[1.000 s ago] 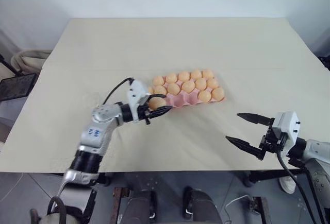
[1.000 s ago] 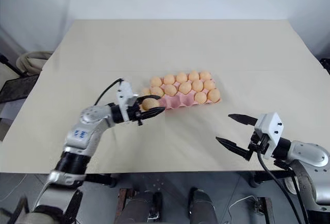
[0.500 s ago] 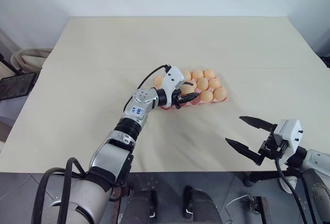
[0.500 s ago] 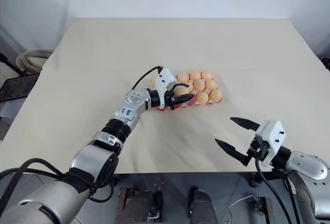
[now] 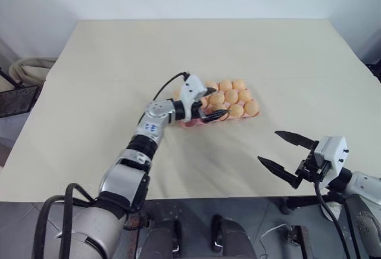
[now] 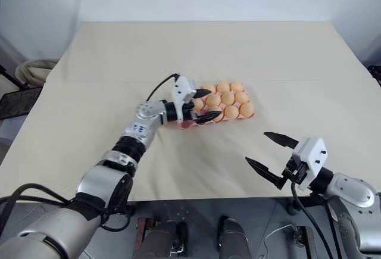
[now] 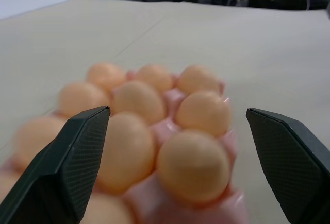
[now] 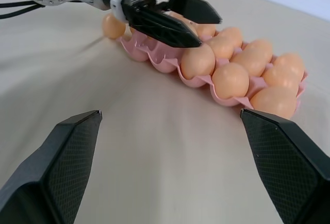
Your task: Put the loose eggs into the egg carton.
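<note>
A: Two grippers, both spread wide. The left gripper (image 5: 209, 104) reaches over the near left part of the egg carton (image 5: 191, 123), its black fingers parted with nothing clamped between them.

B: And the eggs?

A: From the left wrist, the eggs (image 7: 192, 165) sit in their pink cups directly between and below the two fingers (image 7: 77, 152), the nearest one just ahead of the tips. Neither finger can be seen touching an egg.

B: Where is the carton itself?

A: Near the middle of the beige table (image 5: 119, 56), lying flat, its long side running left to right. Most cups I can see hold an egg; the arm hides part of the left end.

B: Any egg outside it?

A: One egg (image 8: 113, 26) shows at the carton's left end, beside the rim, behind the left wrist. I cannot tell whether it sits in a cup or on the table.

B: The right side?

A: The right gripper (image 5: 280, 155) hovers near the table's front edge, well apart from the carton, jaws wide, holding nothing. Its wrist view looks across bare tabletop toward the carton.
</note>
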### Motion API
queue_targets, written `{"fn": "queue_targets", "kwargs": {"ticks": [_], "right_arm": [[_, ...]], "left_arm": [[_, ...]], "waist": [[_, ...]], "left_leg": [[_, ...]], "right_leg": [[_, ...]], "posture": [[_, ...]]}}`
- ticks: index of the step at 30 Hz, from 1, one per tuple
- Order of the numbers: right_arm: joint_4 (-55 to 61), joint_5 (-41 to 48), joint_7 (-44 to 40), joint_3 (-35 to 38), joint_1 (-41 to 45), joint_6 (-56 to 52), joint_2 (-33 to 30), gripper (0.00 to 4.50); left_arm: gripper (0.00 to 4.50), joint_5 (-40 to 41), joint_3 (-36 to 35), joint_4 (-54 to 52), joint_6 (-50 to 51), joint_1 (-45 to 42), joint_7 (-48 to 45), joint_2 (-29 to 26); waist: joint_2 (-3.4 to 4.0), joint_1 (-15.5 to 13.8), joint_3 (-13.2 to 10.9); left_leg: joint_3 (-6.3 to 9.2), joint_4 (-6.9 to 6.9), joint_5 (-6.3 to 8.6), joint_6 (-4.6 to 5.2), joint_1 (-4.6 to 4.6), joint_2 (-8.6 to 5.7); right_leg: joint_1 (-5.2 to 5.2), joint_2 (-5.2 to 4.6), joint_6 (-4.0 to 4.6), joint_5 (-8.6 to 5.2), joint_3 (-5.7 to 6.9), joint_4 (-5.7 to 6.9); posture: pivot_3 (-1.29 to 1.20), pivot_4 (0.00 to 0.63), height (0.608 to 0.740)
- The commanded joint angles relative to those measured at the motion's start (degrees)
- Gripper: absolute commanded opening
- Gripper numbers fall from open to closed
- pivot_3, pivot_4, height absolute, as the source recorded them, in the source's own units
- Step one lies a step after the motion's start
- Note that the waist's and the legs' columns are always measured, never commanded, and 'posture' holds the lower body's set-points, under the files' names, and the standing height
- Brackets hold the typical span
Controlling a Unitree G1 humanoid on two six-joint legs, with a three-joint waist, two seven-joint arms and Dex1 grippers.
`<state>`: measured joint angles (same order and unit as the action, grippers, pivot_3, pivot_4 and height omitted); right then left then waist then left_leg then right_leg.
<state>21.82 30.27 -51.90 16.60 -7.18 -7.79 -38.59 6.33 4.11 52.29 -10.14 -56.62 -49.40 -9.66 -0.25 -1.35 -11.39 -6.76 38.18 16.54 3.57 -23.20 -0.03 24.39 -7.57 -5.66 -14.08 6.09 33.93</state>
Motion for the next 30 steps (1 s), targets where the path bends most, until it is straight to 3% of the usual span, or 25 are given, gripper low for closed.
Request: {"fn": "queue_targets", "kwargs": {"ticks": [1, 7, 14, 22, 30], "right_arm": [[-0.7, 0.2, -0.6, -0.8, 1.7, 0.2, 0.0, 4.5], [-2.9, 0.1, -3.1, -2.1, 3.7, 1.1, -0.6, 4.5], [-8.1, -0.6, -6.7, -3.6, 8.5, 3.4, -0.5, 4.5], [-14.3, -2.1, -11.7, -5.2, 12.1, 7.9, -0.6, 4.5], [-18.3, -1.5, -15.4, -3.7, 13.2, 10.9, -1.0, 4.5]], "left_arm": [[4.48, 1.8, -2.1, -9.3, -0.3, 4.2, -3.3, -5.0], [4.48, 9.7, -8.1, -28.2, 2.9, 18.6, -10.8, -16.2], [4.48, 15.2, -18.8, -45.0, 7.1, 39.2, -8.4, -25.4], [4.48, 17.8, -23.8, -55.2, 12.2, 53.6, -3.5, -26.5], [4.48, 15.2, -19.0, -56.2, 13.7, 50.6, -0.3, -25.5]], "waist": [[0.0, 0.0, 0.0], [0.0, 0.2, 0.0], [0.0, 0.5, 0.0], [-0.01, 0.0, 0.0], [-0.01, 0.1, 0.0]], "left_leg": [[0.0, 0.0, -0.01, -0.02, 0.0, 0.01], [-0.01, -0.01, -0.09, -0.22, 0.0, 0.04], [-0.02, -0.01, 0.11, -0.48, 0.02, 0.03], [0.04, -0.04, 0.24, -0.27, 0.03, 0.02], [0.01, -0.08, 0.19, -0.37, 0.04, 0.01]], "right_leg": [[0.0, -0.01, 0.0, 0.0, 0.0, 0.01], [0.06, -0.04, 0.01, 0.0, -0.02, 0.1], [0.05, -0.32, 0.03, 0.0, -0.13, 0.02], [0.05, -0.43, 0.11, -0.02, -0.1, 0.01], [0.07, -0.42, 0.13, -0.02, -0.1, 0.03]], "posture": [[0.0, 0.15, 0.74], [0.0, 0.15, 0.74], [0.0, 0.15, 0.74], [0.0, 0.15, 0.74], [0.0, 0.15, 0.74]]}}
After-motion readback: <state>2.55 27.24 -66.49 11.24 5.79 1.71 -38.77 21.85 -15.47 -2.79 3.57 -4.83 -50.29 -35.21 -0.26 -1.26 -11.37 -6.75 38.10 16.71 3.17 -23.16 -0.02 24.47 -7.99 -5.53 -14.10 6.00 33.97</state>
